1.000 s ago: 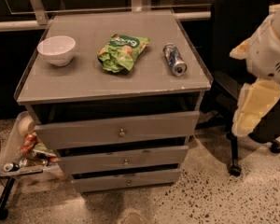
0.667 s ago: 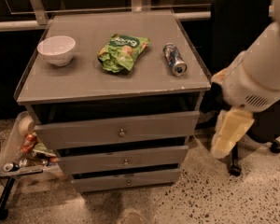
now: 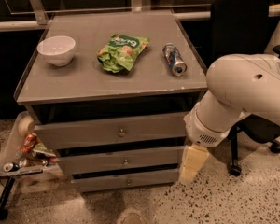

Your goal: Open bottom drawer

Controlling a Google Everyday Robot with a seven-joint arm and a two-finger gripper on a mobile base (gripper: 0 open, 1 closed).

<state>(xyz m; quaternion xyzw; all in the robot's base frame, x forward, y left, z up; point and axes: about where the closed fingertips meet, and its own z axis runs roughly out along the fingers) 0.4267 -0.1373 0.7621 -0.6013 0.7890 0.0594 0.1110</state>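
Note:
The bottom drawer (image 3: 126,181) is the lowest and narrowest grey front of three on the grey cabinet, with a small round metal knob (image 3: 128,182). It looks shut. My gripper (image 3: 192,164) hangs from the white arm (image 3: 242,94) at the cabinet's right front corner, level with the middle and bottom drawers and to the right of their fronts. It touches no knob. Its cream-coloured tip points down.
On the cabinet top (image 3: 79,80) lie a white bowl (image 3: 56,50), a green chip bag (image 3: 122,52) and a soda can (image 3: 174,58). A tray of snacks (image 3: 22,148) stands at the lower left. A black office chair (image 3: 245,36) is behind my arm.
My arm has swung left and down from the right edge, bringing the gripper close to the cabinet's right front corner beside the lower drawers. The drawers have not moved.

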